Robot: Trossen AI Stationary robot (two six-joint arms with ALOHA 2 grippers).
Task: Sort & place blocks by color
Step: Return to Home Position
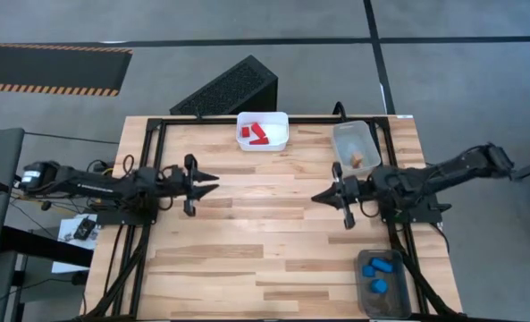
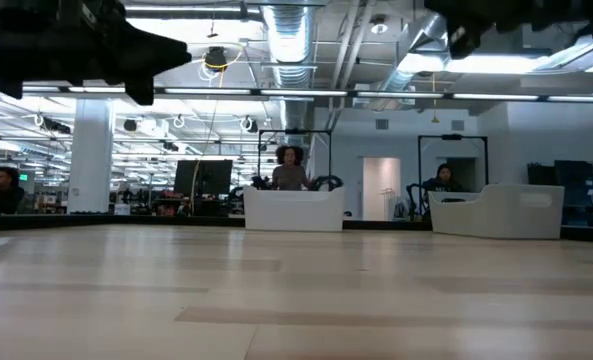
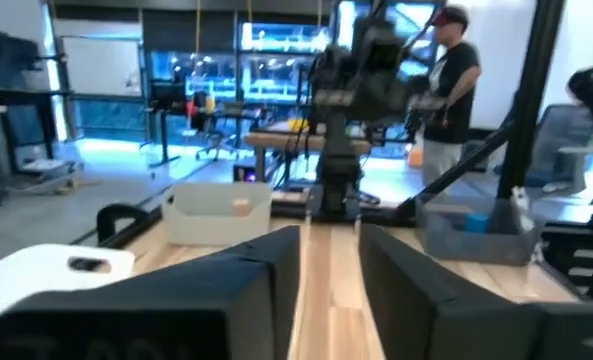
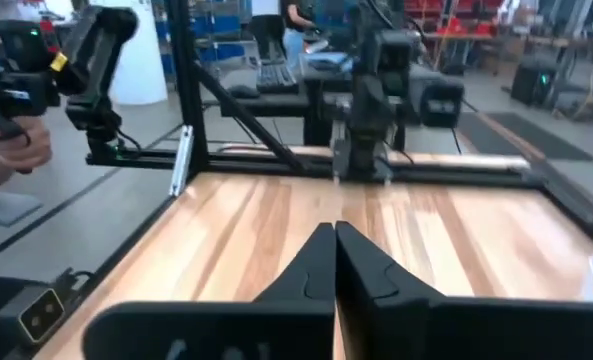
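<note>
Red blocks [image 1: 254,134] lie in the white bin [image 1: 281,125] at the table's far edge. A pale wood block [image 1: 357,162] rests on the floor of the clear bin [image 1: 347,134] at the far right. Blue blocks [image 1: 378,266] lie in the grey bin [image 1: 368,300] at the near right. My left gripper [image 1: 214,184] hovers over the left middle of the table and points toward the right edge. Its fingers [image 3: 276,265] stand a narrow gap apart around nothing. My right gripper [image 4: 334,232] faces it from the right middle [image 1: 315,197], shut and empty.
Bare wooden tabletop [image 1: 265,224] lies between the two grippers. A black frame rail [image 1: 148,179] runs along the table's sides. A black perforated box [image 1: 229,89] stands beyond the far edge. People stand in the room behind [image 2: 290,168], and a hand [image 4: 16,150] holds a device.
</note>
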